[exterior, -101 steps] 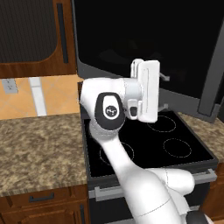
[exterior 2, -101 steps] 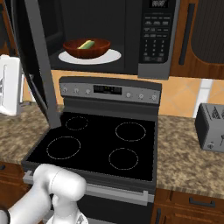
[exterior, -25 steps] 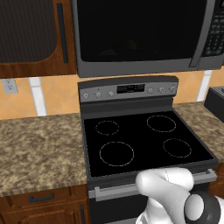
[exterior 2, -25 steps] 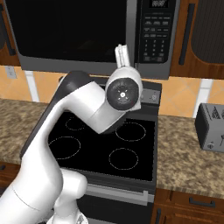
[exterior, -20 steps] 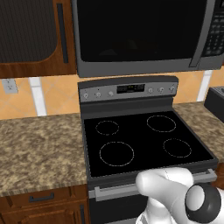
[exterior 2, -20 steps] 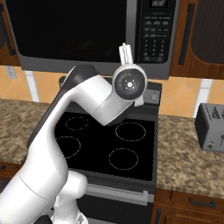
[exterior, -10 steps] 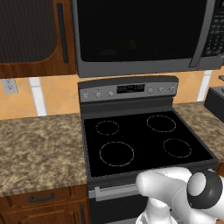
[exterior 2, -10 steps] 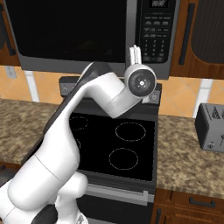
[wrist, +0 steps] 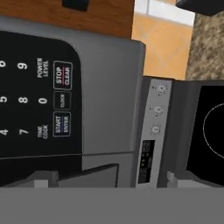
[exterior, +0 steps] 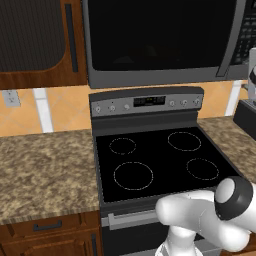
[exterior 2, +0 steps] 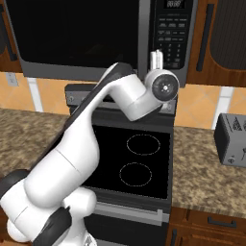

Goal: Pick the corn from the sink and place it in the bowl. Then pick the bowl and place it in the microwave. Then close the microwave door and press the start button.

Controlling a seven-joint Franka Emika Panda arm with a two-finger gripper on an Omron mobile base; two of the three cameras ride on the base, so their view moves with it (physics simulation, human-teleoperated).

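Microwave (exterior 2: pixel 96 36) occupies the upper frame of the right base view, its door (exterior 2: pixel 72 33) shut flush. Gripper (exterior 2: pixel 156 56) (fingers spread wide, holding nothing) sits at upper centre-right against the button panel (exterior 2: pixel 173 31), above the stove (exterior 2: pixel 129 163). Toaster (exterior 2: pixel 231 139) stands at right.

Arm up at the microwave buttons

The white arm (exterior 2: pixel 91 144) bends up over the black stove (exterior 2: pixel 129 161), and its gripper (exterior 2: pixel 156 58) points forward at the button panel (exterior 2: pixel 173 33) of the microwave (exterior 2: pixel 105 41). The microwave door (exterior 2: pixel 77 36) is closed and dark. A grey toaster (exterior 2: pixel 233 139) sits on the brown speckled counter (exterior 2: pixel 206 178) to the right of the stove.
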